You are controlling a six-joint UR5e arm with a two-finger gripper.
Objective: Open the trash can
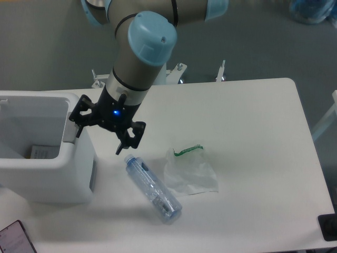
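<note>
On the white table (253,132) we see the trash can (45,174) with its top open. Our gripper (100,138) hangs beside it, fingers apart, holding nothing. A bottle (154,188) lies near.

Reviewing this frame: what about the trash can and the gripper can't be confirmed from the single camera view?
- trash can: left side cut off by the frame edge; the lid and push tab cannot be made out.
- gripper: the left finger overlaps the bin's rim, so contact is unclear.
- Dark object at bottom left: cropped, identity uncertain.
</note>
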